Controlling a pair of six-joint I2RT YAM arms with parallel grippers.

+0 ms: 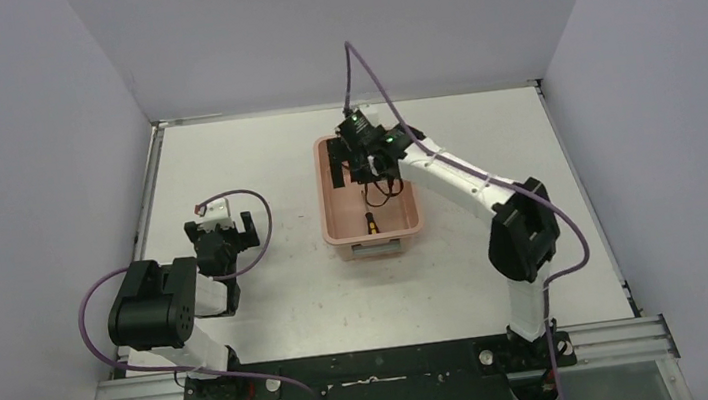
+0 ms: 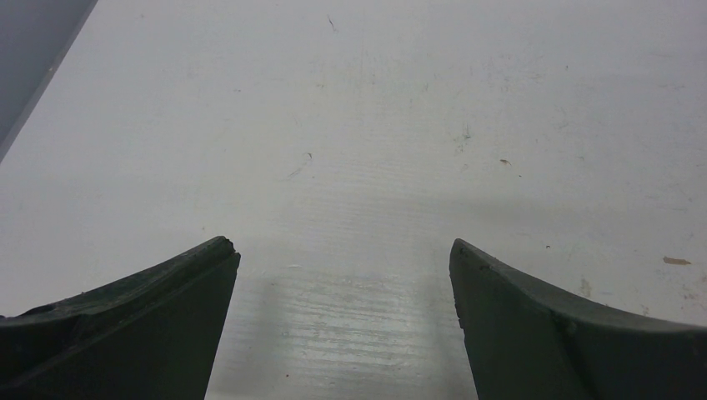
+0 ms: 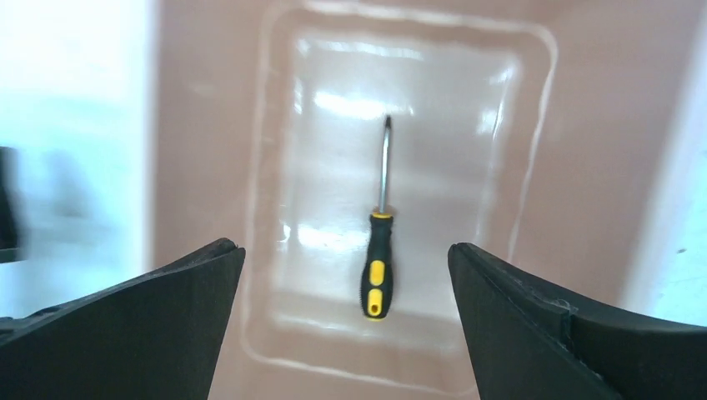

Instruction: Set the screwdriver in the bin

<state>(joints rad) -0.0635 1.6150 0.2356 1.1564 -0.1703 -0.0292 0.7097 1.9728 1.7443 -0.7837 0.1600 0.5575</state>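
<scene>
The screwdriver (image 3: 378, 250), thin silver shaft and black and yellow handle, lies flat on the floor of the salmon-pink bin (image 3: 208, 167). In the top view it shows as a small dark and yellow piece (image 1: 370, 222) inside the bin (image 1: 338, 232) at mid-table. My right gripper (image 3: 346, 254) hangs above the bin, open and empty, its jaws wide apart and clear of the screwdriver; in the top view it is over the bin's far end (image 1: 366, 163). My left gripper (image 2: 343, 250) is open and empty over bare table, at the left in the top view (image 1: 223, 237).
White table (image 1: 255, 161) enclosed by pale walls on three sides. A purple cable arcs above the right arm (image 1: 387, 85). A black rail (image 1: 379, 368) runs along the near edge with both arm bases.
</scene>
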